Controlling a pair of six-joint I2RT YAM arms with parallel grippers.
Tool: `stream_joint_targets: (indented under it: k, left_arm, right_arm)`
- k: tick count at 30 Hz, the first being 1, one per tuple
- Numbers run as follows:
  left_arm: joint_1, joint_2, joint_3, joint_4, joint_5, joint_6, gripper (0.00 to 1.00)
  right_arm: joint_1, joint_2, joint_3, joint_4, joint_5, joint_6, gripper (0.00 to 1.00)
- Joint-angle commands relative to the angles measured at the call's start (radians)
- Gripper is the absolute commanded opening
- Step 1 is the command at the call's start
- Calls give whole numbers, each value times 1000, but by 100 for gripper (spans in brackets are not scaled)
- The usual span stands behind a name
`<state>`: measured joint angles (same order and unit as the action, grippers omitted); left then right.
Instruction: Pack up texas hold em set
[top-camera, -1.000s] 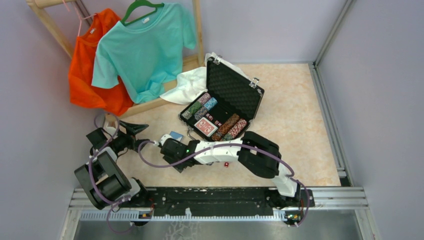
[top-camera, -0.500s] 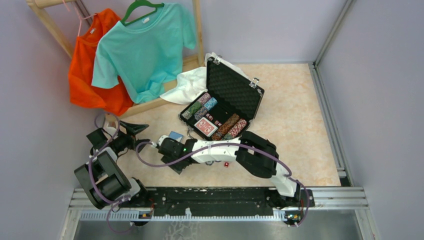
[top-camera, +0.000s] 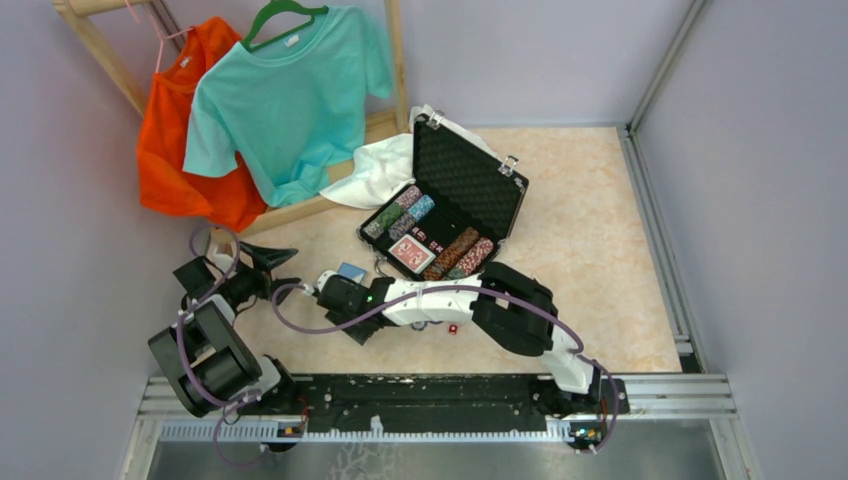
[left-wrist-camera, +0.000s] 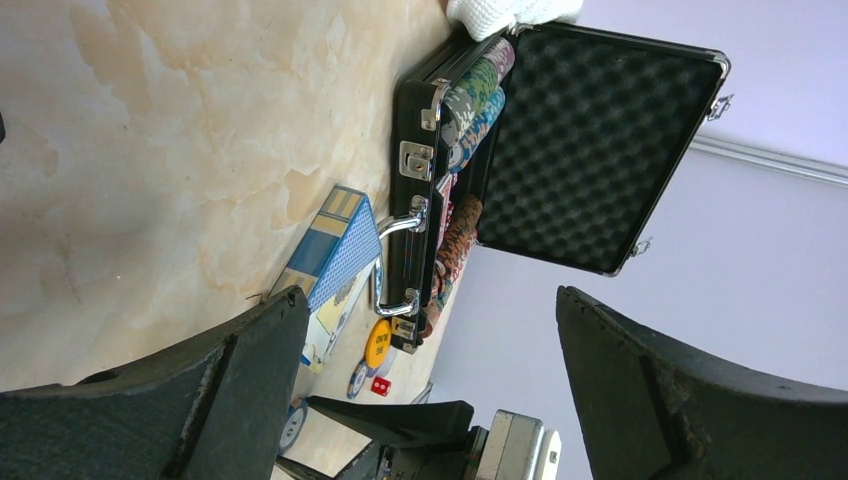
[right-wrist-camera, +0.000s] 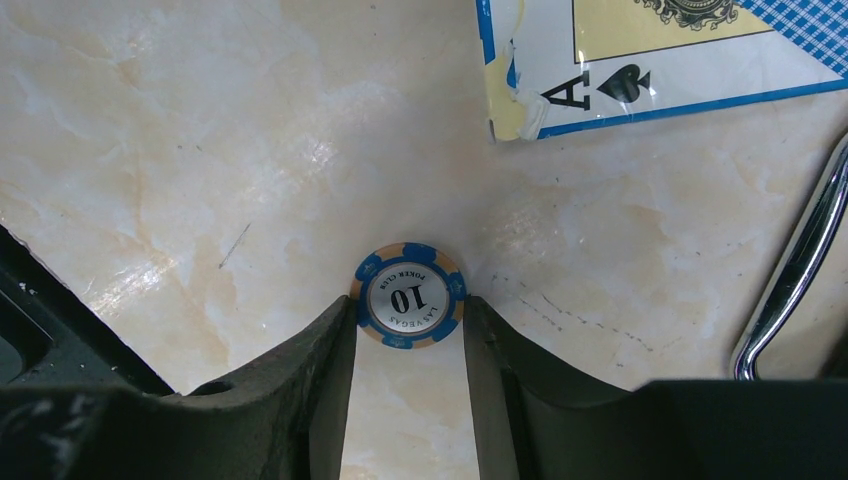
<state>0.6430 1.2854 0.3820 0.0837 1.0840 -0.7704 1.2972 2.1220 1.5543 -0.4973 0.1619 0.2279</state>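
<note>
The black case (top-camera: 468, 178) of the texas hold em set stands open at mid table, with rows of chips (top-camera: 458, 256) and a red card deck (top-camera: 411, 254) inside. A blue card deck (top-camera: 351, 271) (right-wrist-camera: 640, 50) lies in front of the case handle (right-wrist-camera: 795, 270). My right gripper (right-wrist-camera: 408, 308) is down on the table, its fingertips pressed to both sides of a blue "10" poker chip (right-wrist-camera: 408, 296) lying flat. My left gripper (left-wrist-camera: 432, 295) hangs wide open and empty to the left, looking toward the case (left-wrist-camera: 415, 180).
A yellow round button (left-wrist-camera: 377, 343), another loose chip (left-wrist-camera: 356, 378) and a red die (left-wrist-camera: 380, 385) (top-camera: 453, 328) lie near the case front. A white cloth (top-camera: 378, 170) sits behind the case. Orange and teal shirts (top-camera: 285, 95) hang on a wooden rack at the back left.
My right gripper has slid slightly left and its jaws have narrowed onto the blue chip. The left arm has not moved.
</note>
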Motion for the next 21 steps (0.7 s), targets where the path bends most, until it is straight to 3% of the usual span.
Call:
stream_joint_targets:
  k: [1,21]
  left_arm:
    - [-4,4,-9,27,24,0,98]
    - [-3,-5,-4,15,20,7,98]
  right_arm:
    - [-2,32,4,-58,-15,0,41]
    - [-25,-70,22,-64,51,-22,41]
